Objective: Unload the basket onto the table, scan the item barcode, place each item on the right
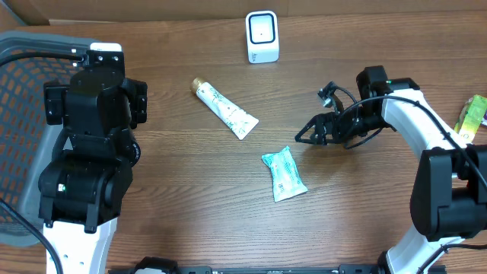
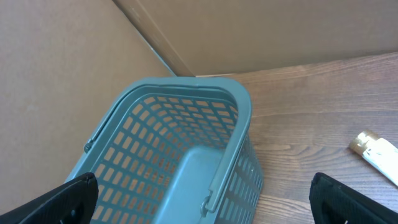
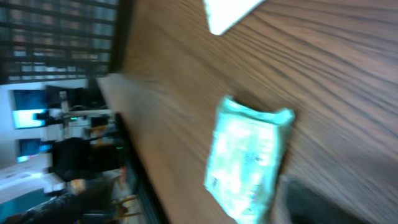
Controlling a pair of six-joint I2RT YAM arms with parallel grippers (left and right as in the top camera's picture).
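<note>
We take the teal packet (image 1: 284, 174) as the item to scan. It lies flat on the table, well on the near side of the white scanner (image 1: 262, 36) and slightly to its right. Its long axis runs roughly away from the scanner, with one short end towards it. The right gripper (image 1: 304, 134) hangs just beside the packet on the scanner side, jaws spread and empty, so we judge it the nearer arm. The left gripper (image 2: 202, 196), wide open and holding nothing, hovers over the basket (image 2: 244, 115), far left of the scanner. A tube (image 1: 225, 109) lies between.
</note>
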